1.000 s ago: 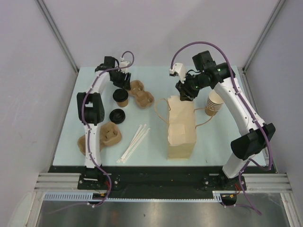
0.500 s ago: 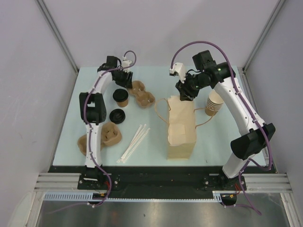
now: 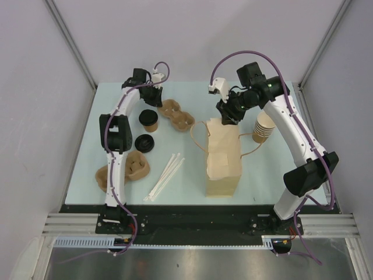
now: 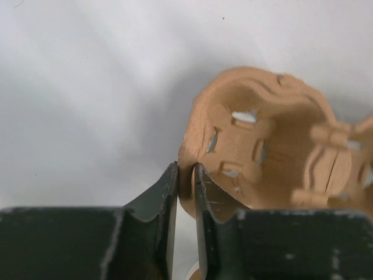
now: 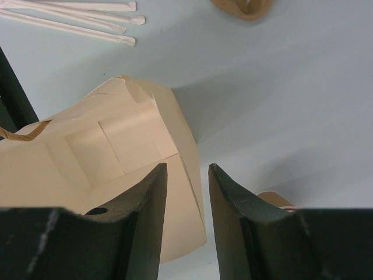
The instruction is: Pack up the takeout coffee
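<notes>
The coffee (image 3: 148, 119) stands lidded at the table's (image 3: 81, 169) 10 o'clock, held by neither arm. At its 2 o'clock lies the carrier (image 3: 176, 115). The left gripper (image 3: 153, 100) pinches the carrier's rim, likely to set it ready for the cup. At the coffee's 4 o'clock, well apart, is the bag (image 3: 223, 154), with the right gripper (image 3: 226, 118) at its far end, perhaps to open it. Only the left wrist view shows the pinch. The right wrist view shows jaws narrowly apart and nothing clearly clamped.

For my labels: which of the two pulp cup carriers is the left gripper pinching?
The far carrier, beside the lidded cup; the left gripper grips its rim. The near carrier lies untouched.
</notes>
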Robot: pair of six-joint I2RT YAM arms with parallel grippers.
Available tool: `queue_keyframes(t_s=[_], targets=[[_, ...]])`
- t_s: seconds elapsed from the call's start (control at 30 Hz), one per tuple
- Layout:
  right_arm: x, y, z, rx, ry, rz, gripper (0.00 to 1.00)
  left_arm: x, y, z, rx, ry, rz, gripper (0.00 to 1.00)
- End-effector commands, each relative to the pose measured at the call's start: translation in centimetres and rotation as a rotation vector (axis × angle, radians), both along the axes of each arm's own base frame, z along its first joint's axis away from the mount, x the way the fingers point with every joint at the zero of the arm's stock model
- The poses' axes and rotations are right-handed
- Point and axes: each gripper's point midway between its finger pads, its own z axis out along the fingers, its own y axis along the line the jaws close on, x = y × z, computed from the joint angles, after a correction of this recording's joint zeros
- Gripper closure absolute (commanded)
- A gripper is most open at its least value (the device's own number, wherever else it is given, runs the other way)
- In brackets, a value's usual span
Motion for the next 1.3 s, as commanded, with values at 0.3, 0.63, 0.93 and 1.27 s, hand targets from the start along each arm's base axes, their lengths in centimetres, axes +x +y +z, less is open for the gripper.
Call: queue_keyframes(t_s=[0.3,0.63,0.93,1.27], targets=[[-0.3,0.2,1.3,0.024,-0.011,0.004,0.62,0.1,-2.9,6.8,-0.098,-0.121,-0.098,1.0],[-0.3,-0.4,2.0,0.041,-0.007,-0.021,0.47,-3.5,-4.0,19.9,-0.188,-0.298,-0.176,1.0],[0.2,-0.8,1.3,-0.01,-0.025,-0.006,0.41,-9.4,-3.3,29.6,-0.193,-0.422,-0.214,1.0],[0.8,-0.4,0.6,-0.049,-0.02,-0.044,1.0,-17.8,-2.3,38.5,-0.251,-0.542,-0.24,1.0]])
